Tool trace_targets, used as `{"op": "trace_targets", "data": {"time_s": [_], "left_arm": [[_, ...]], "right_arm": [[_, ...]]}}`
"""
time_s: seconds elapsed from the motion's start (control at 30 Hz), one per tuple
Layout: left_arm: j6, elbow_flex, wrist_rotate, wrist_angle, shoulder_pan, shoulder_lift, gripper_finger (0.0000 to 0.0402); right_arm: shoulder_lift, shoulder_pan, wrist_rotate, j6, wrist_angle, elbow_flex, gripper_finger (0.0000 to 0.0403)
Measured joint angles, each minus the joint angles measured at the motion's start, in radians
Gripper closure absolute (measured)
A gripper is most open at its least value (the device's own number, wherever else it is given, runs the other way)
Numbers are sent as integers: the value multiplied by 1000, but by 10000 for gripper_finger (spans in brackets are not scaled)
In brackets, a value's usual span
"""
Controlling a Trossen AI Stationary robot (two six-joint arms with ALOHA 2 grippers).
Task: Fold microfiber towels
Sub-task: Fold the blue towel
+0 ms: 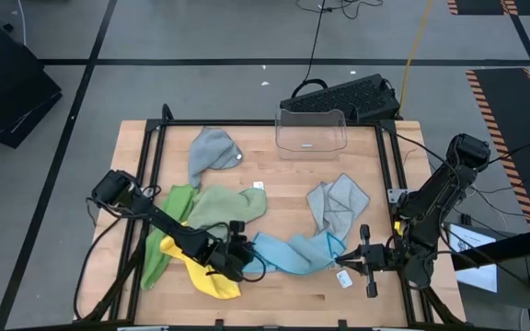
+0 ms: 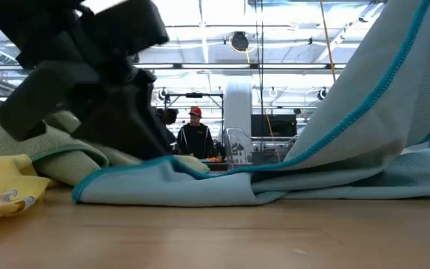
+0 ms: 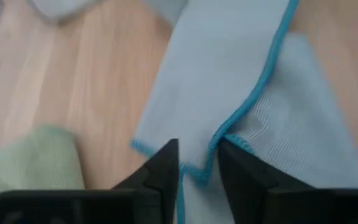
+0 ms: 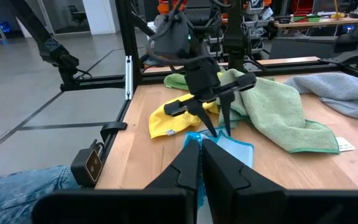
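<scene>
A light blue towel [image 1: 293, 253] lies stretched across the near middle of the table. Its right end is raised and held by my right gripper [image 1: 346, 261], which is shut on it. My left gripper [image 1: 245, 256] is at the towel's left end, tilted down and open. In the left wrist view its fingers stand on either side of the hemmed corner edge [image 3: 199, 175], with a gap between them. The towel's left part rests flat on the wood [image 2: 170, 187]. Next to it lie a yellow towel [image 1: 212, 279], a sage green towel [image 1: 228, 207] and a bright green towel [image 1: 162, 246]. My right gripper pinches the light blue towel's right end [image 4: 197, 144] between its two fingers. They reach in nearly level from the table's right side. That end is lifted clear, and the cloth slopes down from it [image 2: 379, 82] to the part lying on the table.
Two grey towels [image 1: 212, 152] [image 1: 337, 202] lie farther back. A clear plastic bin [image 1: 311, 131] stands at the far edge, with a black case [image 1: 343, 95] behind it. Bare wood shows along the near edge [image 1: 293, 294]. A person [image 2: 195, 134] stands in the room beyond.
</scene>
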Motion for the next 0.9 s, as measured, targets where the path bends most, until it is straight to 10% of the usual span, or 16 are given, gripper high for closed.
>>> {"op": "trace_targets", "data": {"time_s": [0.2, 0.9], "left_arm": [[106, 0, 1, 146, 14, 0, 391], [109, 56, 75, 244, -29, -52, 395]], "right_arm": [[0, 0, 0, -14, 0, 0, 392], [0, 0, -13, -14, 73, 0, 392]]}}
